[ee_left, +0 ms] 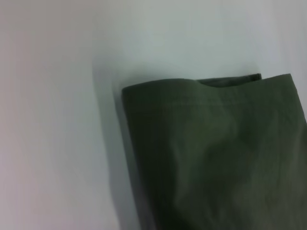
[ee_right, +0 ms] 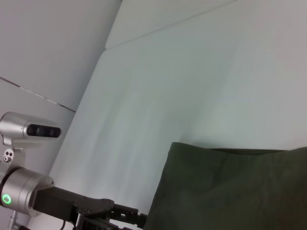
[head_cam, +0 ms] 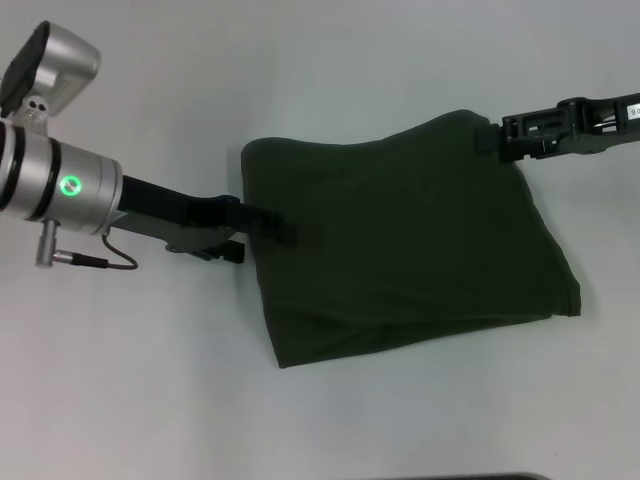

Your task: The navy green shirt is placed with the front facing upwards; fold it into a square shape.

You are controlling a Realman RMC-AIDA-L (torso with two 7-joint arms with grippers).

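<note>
The near hem of the navy green shirt (head_cam: 400, 240) is seen closest to the head camera, lying flat on the white table (head_cam: 150, 400). The shirt is folded into a rough four-sided bundle near the middle of the table, plain cloth uppermost, with no lettering shown.

The left gripper (head_cam: 272, 228) is seen at the shirt's left edge, about halfway between its far and near corners. Its dark fingertips are laid against or over the cloth there; the jaws are open, not closed on the fabric. Behind it, the black forearm and silver wrist, lit with a green ring, are stretched out to the left.

The right gripper (head_cam: 490, 138) is seen at the far right corner of the shirt, where the cloth lies on the table below the raised fingertips. Its jaws are open and not holding the cloth. Its black arm is extended off to the right.

In the left wrist view, a folded corner of the shirt (ee_left: 211, 153) is shown on the table.
</note>
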